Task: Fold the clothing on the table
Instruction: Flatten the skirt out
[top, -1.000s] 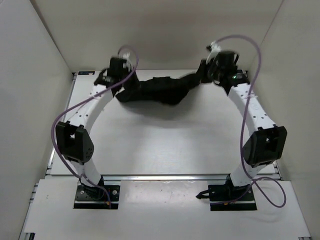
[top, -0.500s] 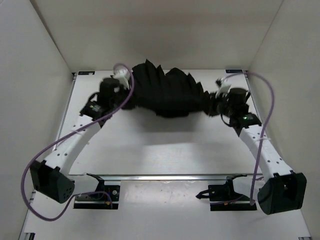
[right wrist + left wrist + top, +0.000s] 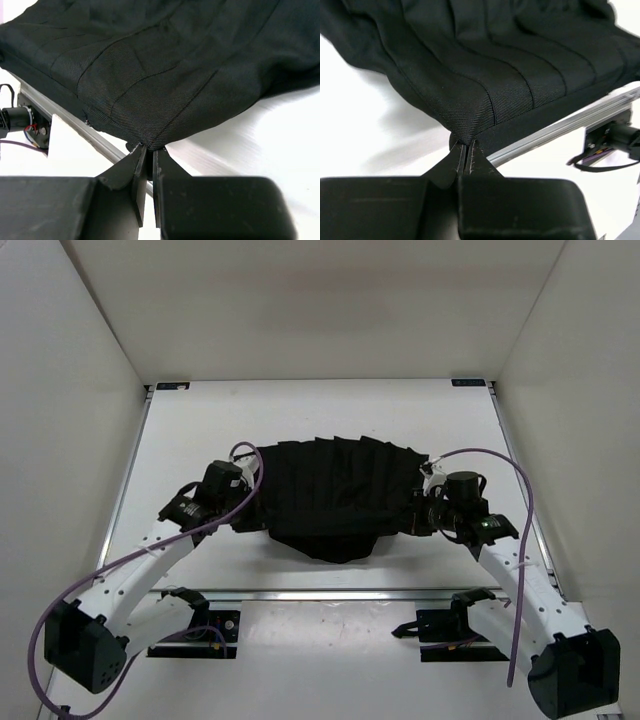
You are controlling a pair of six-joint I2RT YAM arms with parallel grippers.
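The clothing (image 3: 335,490) is a black pleated, fan-shaped garment stretched between both grippers near the table's (image 3: 330,415) front edge, its lower hem sagging toward the front rail. My left gripper (image 3: 240,508) is shut on its left corner; the left wrist view shows the fabric corner (image 3: 467,125) pinched at the tips of my left gripper (image 3: 465,150). My right gripper (image 3: 418,512) is shut on the right corner, and in the right wrist view the cloth (image 3: 165,70) bunches into the tips of my right gripper (image 3: 148,150).
A metal front rail (image 3: 330,594) runs just below the garment's hem, with both arm bases (image 3: 195,630) (image 3: 455,632) beyond it. White walls close in the table on the left, right and back. Purple cables (image 3: 520,540) loop off each arm.
Both grippers have pulled the garment from the table's far edge toward the front rail. It went from a bunched strip to a spread fan held taut between them.
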